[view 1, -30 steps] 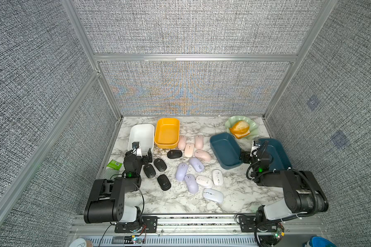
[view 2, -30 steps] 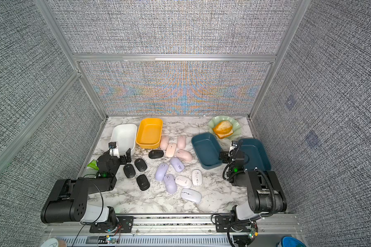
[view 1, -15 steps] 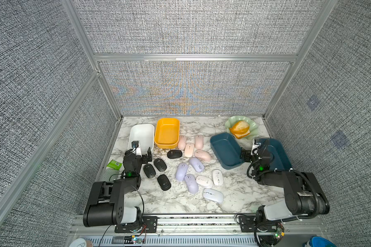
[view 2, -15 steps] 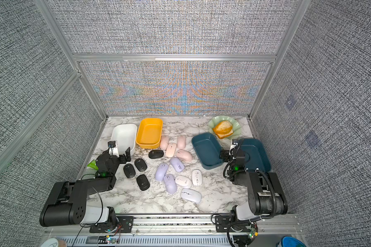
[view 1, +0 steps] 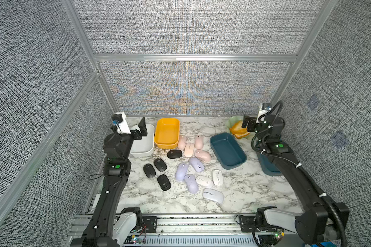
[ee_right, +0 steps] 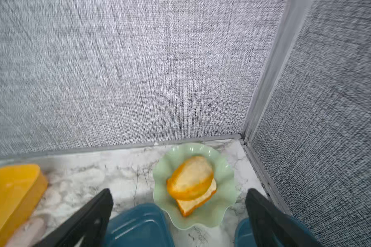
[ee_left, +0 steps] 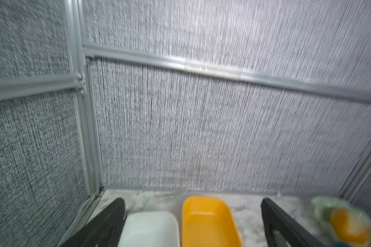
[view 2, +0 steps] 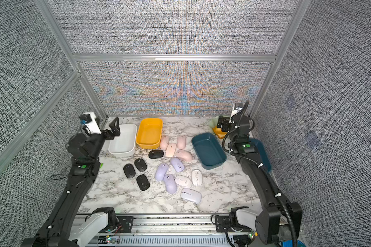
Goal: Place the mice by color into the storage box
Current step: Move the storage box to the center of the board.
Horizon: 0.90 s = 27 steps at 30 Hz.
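Two claws, both spread wide and empty, hang high above the middle of a marble bench point(view 1: 244, 192).
The left claw point(ee_left: 192, 202) hovers high up, with a white box point(view 1: 145, 147) ahead of it and a yellow box point(view 1: 167, 133) just beside that. The right claw point(ee_right: 179, 192) hovers near a green plate point(ee_right: 223, 171) holding a bread roll point(ee_right: 191, 177). Close by are a teal box point(view 1: 227, 151) and a second teal box point(view 1: 268, 169), partly hidden under the arm. Fourteen mice point(view 2: 177, 164) lie loose on the bench, none in a box: four black mice point(view 1: 160, 164) nearest the left arm, four pink mice point(view 1: 189, 149) by the yellow box, three lilac mice point(view 1: 181, 171) mid-bench, and three white mice point(view 1: 217, 177) nearer the front edge.
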{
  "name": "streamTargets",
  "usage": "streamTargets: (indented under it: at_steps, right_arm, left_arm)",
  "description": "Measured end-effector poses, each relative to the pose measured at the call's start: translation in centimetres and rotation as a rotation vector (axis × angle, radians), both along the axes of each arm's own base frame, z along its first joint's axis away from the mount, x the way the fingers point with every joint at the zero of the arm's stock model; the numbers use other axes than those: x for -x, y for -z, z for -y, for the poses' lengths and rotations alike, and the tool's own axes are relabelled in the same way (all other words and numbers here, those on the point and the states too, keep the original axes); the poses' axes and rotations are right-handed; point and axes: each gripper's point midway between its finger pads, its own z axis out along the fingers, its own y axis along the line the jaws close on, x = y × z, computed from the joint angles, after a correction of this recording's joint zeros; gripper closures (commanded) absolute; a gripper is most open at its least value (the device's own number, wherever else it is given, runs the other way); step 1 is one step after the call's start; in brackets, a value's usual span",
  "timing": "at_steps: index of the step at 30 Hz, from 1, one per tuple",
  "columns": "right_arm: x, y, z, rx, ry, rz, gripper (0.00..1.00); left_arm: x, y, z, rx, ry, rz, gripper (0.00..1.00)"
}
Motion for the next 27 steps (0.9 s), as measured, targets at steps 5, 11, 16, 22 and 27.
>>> streamTargets:
  at_steps: [5,11,16,22,27]
  right_arm:
    - [0.5,6.5,2.7,-0.101,0.064,-0.232,0.27]
    - [0.7,11.1,6.4,-0.129,0.19,-0.418,0.26]
    - [0.2,17.0,8.8,-0.102,0.232,-0.646,0.28]
    - [0.8,20.4,11.0,-0.098,0.257,-0.785,0.28]
    - [1.1,23.9,10.4,-0.127,0.215,-0.881,0.36]
  left_arm:
    - [-0.1,-0.8,-0.5,0.234,0.005,-0.033,0.01]
    - [-4.5,4.0,2.2,0.294,0.132,-0.24,0.17]
    - [-6.2,9.3,9.1,0.259,0.356,-0.427,0.24]
    - [-4.1,13.6,14.1,0.172,0.51,-0.55,0.24]
    - [-3.6,15.1,14.4,0.158,0.532,-0.584,0.24]
